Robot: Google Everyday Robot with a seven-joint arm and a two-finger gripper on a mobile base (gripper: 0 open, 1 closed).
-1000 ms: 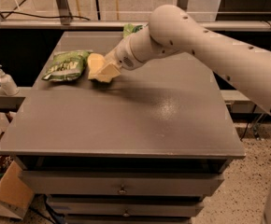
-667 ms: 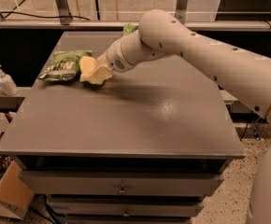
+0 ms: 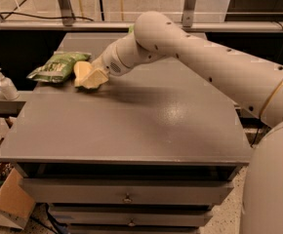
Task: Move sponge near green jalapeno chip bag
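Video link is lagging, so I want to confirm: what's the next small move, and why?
Probably finish opening, then lift away. The gripper is releasing the sponge, already right beside the green jalapeno chip bag on the table.

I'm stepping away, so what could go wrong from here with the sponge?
1. The gripper is releasing the sponge close beside the green jalapeno chip bag, which lies at the table's left edge; moving further left could push the bag off.
2. The sponge looks tilted, so on release it may land on the bag, not beside it.
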